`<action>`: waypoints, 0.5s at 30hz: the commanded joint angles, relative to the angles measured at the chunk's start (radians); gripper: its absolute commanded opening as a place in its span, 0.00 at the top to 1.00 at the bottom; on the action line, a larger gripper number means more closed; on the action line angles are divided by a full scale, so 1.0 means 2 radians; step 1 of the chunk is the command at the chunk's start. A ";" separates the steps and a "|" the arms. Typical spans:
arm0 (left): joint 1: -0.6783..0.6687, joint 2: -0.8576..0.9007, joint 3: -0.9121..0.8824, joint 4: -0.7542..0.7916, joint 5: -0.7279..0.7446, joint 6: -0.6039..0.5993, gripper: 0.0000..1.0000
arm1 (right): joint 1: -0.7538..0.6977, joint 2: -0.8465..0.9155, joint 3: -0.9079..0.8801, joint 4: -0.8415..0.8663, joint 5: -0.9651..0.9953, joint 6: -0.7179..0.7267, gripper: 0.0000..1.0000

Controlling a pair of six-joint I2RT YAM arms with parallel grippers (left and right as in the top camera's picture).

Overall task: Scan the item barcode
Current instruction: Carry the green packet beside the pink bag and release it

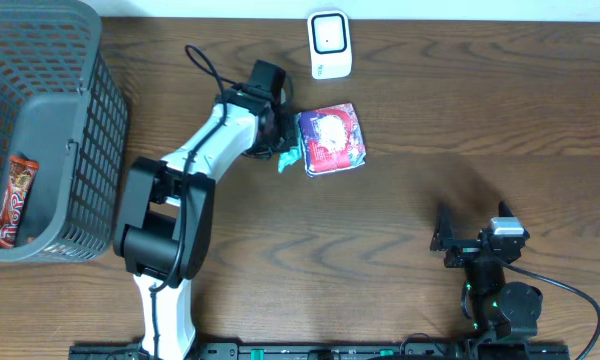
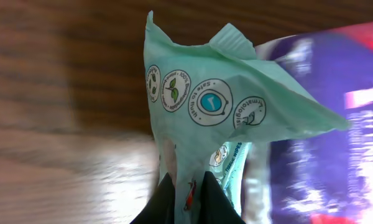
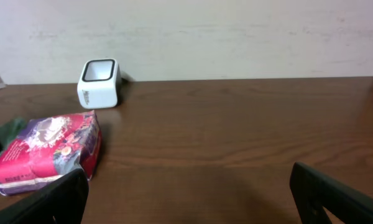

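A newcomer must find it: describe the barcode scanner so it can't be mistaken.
Look to the far edge of the wooden table, near its middle. The barcode scanner stands just beyond the pink-and-purple wipes pack. It alone is small, white and boxy, with a dark-rimmed window.

Overhead looks down; both wrist views share packet (image 1: 332,140).

- The scanner (image 1: 330,44) (white, dark window) stands at the table's (image 1: 460,120) far edge.
- The packet (image 1: 332,140) lies just below the scanner, apart from it.
- The left gripper (image 1: 285,150) meets the packet's green end.
- The right gripper (image 1: 446,240) sits well apart, jaws spread.
- The basket (image 1: 100,130) at left holds a snack bar (image 1: 16,195).
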 commanded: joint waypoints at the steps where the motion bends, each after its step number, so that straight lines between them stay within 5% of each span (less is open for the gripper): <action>1: -0.015 0.010 0.009 0.015 0.002 -0.005 0.92 | -0.002 -0.003 -0.002 -0.001 0.001 -0.007 0.01; 15: -0.030 0.008 0.009 0.055 0.013 0.030 0.93 | -0.002 -0.003 -0.002 -0.001 0.001 -0.007 0.01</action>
